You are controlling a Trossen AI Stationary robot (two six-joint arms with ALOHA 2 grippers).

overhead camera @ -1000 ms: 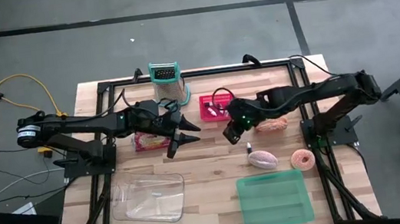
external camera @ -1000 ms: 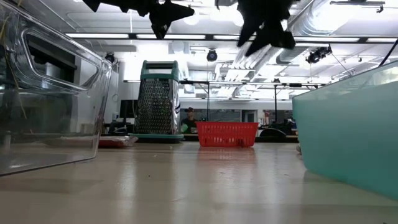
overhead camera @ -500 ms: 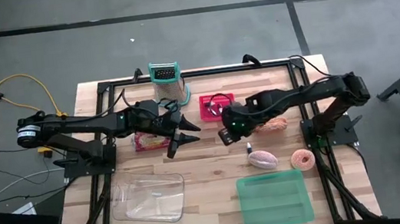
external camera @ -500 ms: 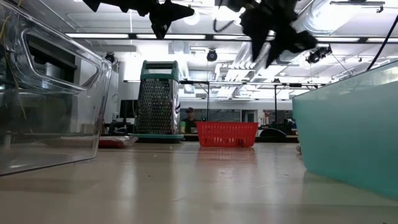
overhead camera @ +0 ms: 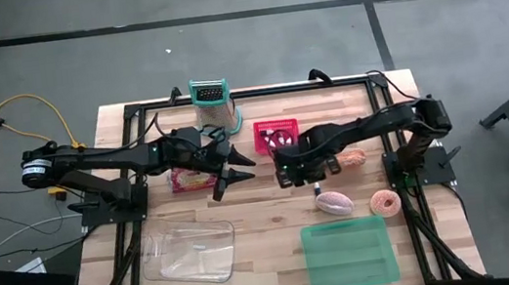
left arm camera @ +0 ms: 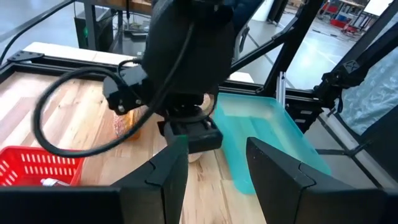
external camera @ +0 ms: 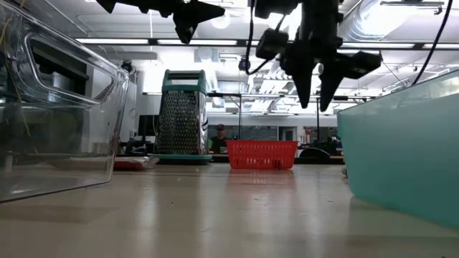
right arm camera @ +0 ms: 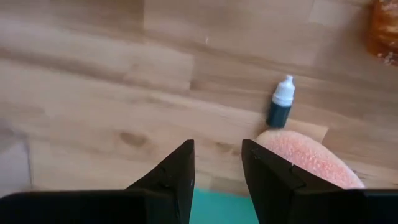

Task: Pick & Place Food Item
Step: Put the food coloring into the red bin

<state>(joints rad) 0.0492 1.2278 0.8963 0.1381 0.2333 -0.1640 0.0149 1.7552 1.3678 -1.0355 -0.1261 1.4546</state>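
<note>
The right gripper [overhead camera: 284, 180], its fingers a little apart and empty, hangs above the table near the pink bun [overhead camera: 334, 202], so it should move over the bun, open wider and go down straight, while the left gripper [overhead camera: 230, 177], open and empty, waits

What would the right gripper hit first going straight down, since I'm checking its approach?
Probably bare table: the right gripper is open and empty, with the pink bun just beside its line.
</note>
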